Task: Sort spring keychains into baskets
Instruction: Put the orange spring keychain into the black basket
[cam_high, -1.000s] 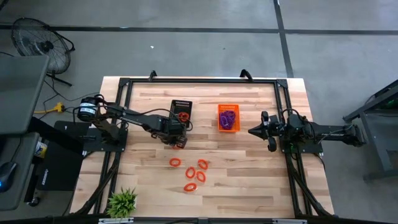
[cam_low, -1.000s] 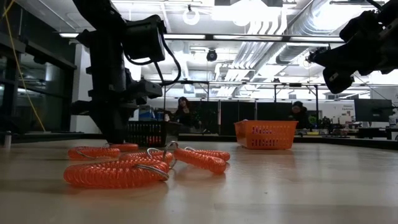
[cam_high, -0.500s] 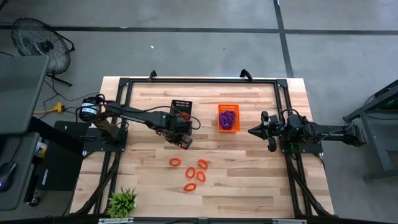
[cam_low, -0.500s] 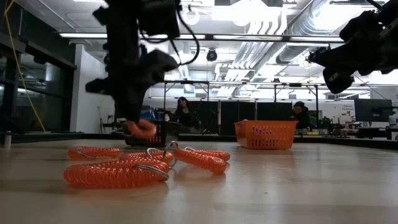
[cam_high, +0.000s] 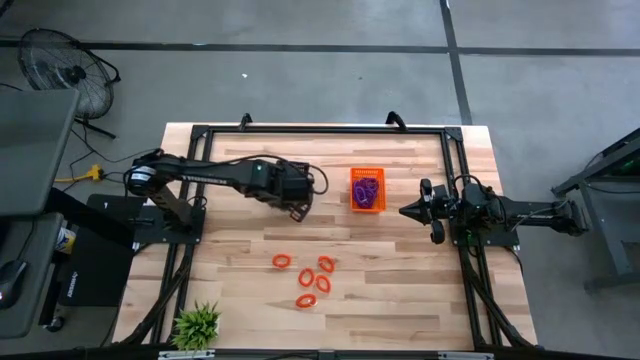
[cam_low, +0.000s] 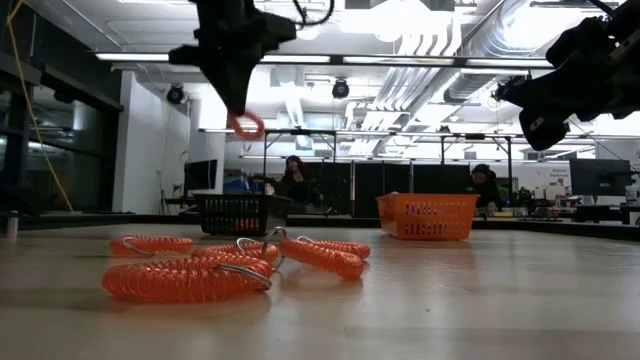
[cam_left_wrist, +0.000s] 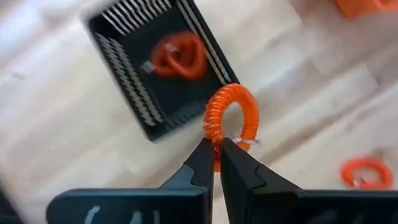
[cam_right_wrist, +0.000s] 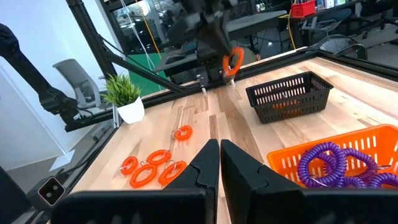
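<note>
Five orange-red keychains (cam_high: 308, 278) remain on the table (cam_high: 420, 290) short of the black basket (cam_left_wrist: 149, 74), above which the left gripper (cam_left_wrist: 216, 163) holds a sixth (cam_left_wrist: 231, 115), jaws clamped; right gripper (cam_right_wrist: 219, 163) waits, jaws together.

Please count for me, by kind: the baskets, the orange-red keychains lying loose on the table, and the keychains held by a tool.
Baskets: 2 (black basket, orange basket)
Loose keychains on the table: 5
Held keychain, in the left tool: 1
Total: 8
</note>
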